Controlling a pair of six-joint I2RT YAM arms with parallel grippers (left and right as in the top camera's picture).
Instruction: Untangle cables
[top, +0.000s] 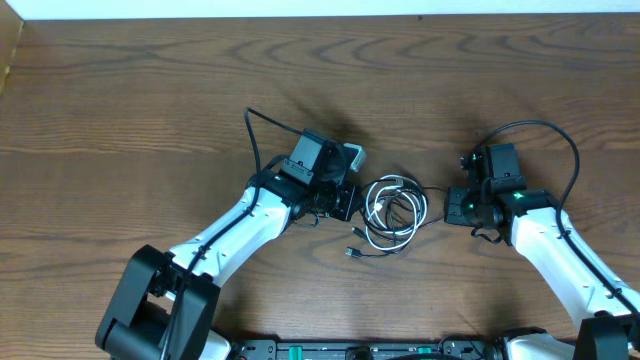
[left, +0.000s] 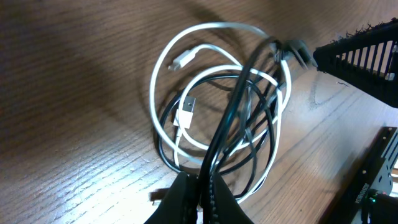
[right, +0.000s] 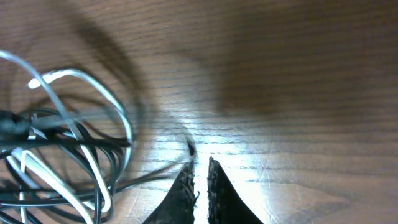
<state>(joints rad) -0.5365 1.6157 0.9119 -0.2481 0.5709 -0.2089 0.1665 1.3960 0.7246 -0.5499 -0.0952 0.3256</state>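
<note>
Pressed together, the left jaws pinch the black cord (left: 227, 118) at the edge of the coil (top: 392, 212), the right jaws nearly closed just beside that coil, whose white cord (left: 185, 113) and black loops lie interlaced on the tabletop (left: 68, 87): separation looks barely begun.

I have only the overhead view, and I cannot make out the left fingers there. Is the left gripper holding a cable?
Observer: Yes. The left wrist view shows the left gripper shut on strands of the black cable.
Operator: And the right one?
Observer: The right gripper has its fingers nearly together; a thin dark strand reaches its tips, whether pinched I cannot tell.
Operator: Where is the white plug?
Observer: The white cable has its flat plug lying inside the loops.
</note>
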